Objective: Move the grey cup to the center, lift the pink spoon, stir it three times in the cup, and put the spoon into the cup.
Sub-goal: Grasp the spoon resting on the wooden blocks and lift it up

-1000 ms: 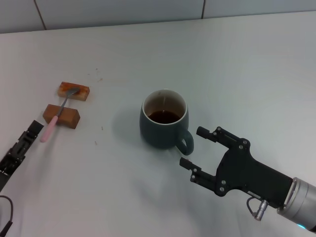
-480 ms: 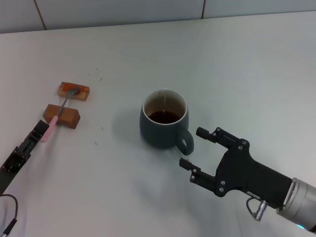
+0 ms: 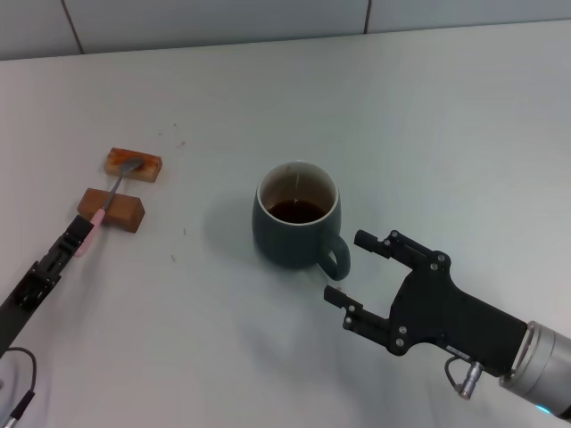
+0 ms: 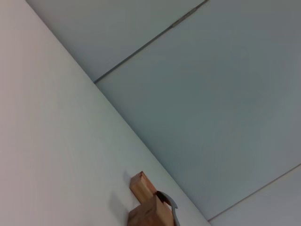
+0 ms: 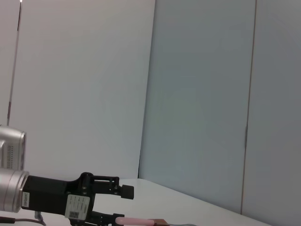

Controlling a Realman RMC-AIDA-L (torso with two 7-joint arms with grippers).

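The grey cup [image 3: 287,239] stands mid-table with dark liquid inside, its loop handle turned toward my right gripper [image 3: 347,267]. That gripper is open just beside the handle and touches nothing. The pink spoon [image 3: 96,217] lies across two brown blocks at the left, its metal bowl on the farther block. My left gripper [image 3: 78,234] reaches in from the lower left, over the end of the pink handle. In the right wrist view the left gripper [image 5: 117,205] is open, with the pink spoon's handle [image 5: 134,220] at its lower finger.
The nearer brown block [image 3: 125,212] and the farther brown block [image 3: 134,164] hold the spoon off the white table [image 3: 428,134]. The two blocks [image 4: 149,212] also show in the left wrist view. A wall runs along the table's far edge.
My left gripper has slid forward along the table toward the spoon and now covers the end of the pink handle. The right gripper and the cup have not moved.
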